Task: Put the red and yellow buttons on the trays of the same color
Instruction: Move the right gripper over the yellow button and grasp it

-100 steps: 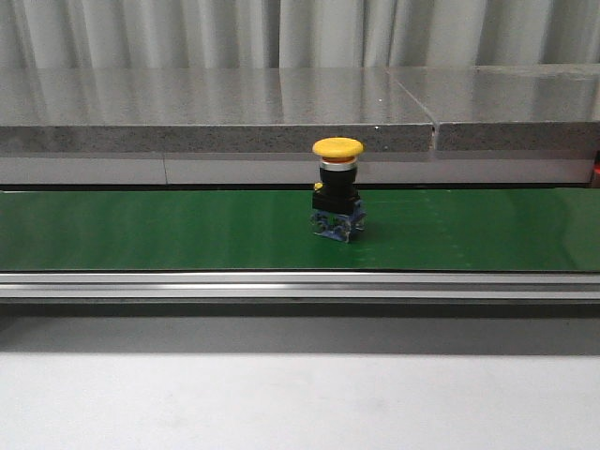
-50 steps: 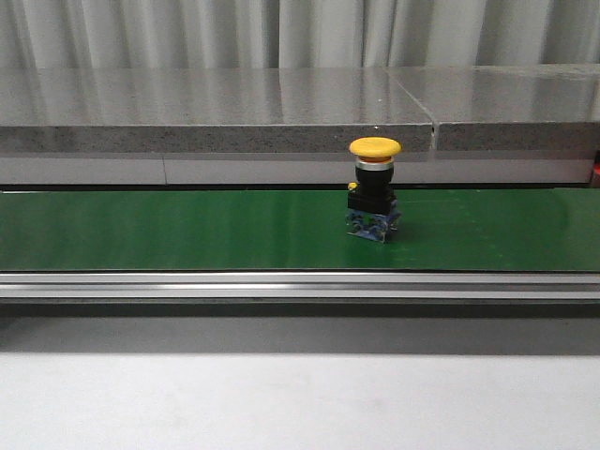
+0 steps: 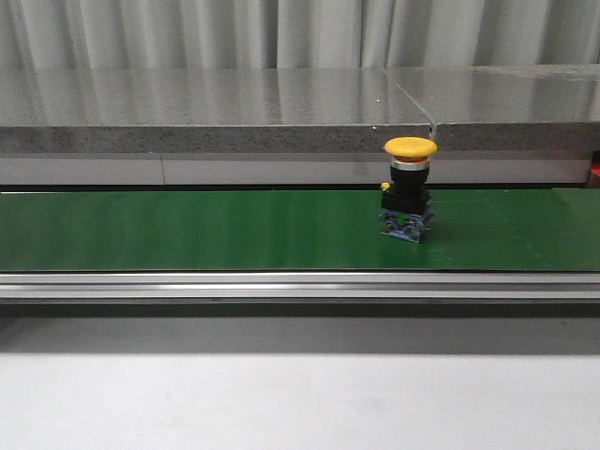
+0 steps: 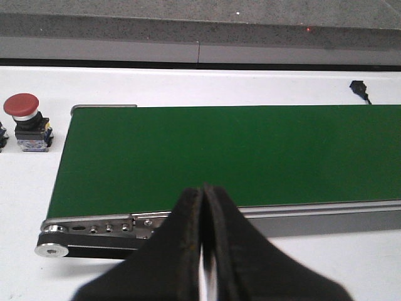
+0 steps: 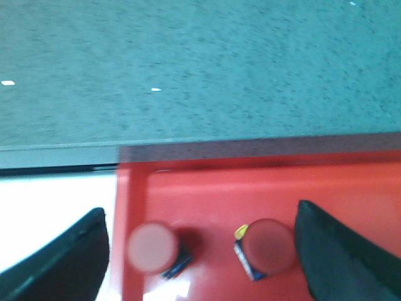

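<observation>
Yellow button (image 3: pixel 410 190) stands upright on the green conveyor belt (image 3: pixel 187 230), right of the belt's middle in the front view. It has travelled steadily rightward over the last second, from about mid-belt, so the belt is carrying it toward the right arm's side; I judge it will need picking off soon and taking to a yellow tray, which no view shows.

Neither pincer is near it. The left pincer (image 4: pixel 203 251) is clenched, its fingers pressed together on nothing, hovering over the near edge of the belt at its left end; a red button (image 4: pixel 24 114) sits on the white desk (image 4: pixel 25 188) just beside that end, not yet sorted. The right pincer (image 5: pixel 200 251) is released, its fingers spread wide above the red tray (image 5: pixel 250 182), where two red buttons (image 5: pixel 210 248) already lie between them, well apart from the yellow one.
</observation>
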`<act>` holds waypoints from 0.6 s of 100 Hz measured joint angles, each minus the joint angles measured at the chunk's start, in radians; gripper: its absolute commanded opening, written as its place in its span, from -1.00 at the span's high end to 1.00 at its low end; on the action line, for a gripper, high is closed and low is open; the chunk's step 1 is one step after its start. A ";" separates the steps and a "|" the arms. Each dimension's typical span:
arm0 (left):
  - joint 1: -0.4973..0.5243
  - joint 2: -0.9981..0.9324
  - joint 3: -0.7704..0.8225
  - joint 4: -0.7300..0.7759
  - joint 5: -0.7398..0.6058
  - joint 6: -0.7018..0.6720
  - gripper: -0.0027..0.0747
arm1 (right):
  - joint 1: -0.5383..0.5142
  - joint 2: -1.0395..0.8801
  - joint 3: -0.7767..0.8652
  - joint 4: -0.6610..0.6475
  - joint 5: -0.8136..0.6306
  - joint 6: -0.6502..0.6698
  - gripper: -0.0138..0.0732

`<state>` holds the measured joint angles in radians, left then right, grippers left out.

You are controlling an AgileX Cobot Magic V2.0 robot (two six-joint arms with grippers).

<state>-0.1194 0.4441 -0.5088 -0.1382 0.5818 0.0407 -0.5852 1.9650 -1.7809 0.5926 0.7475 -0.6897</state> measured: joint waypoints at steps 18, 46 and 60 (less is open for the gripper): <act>0.000 0.000 0.000 0.000 0.000 0.000 0.98 | 0.008 -0.145 0.114 0.000 0.052 0.000 -0.70; 0.000 0.000 0.000 0.000 0.000 0.000 0.98 | 0.077 -0.465 0.528 0.000 -0.036 -0.015 -0.70; 0.000 0.000 0.000 0.000 0.000 0.000 0.98 | 0.144 -0.630 0.721 0.000 -0.069 -0.015 -0.70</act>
<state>-0.1194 0.4441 -0.5088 -0.1382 0.5818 0.0407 -0.4410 1.3347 -1.0595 0.5926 0.6790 -0.7049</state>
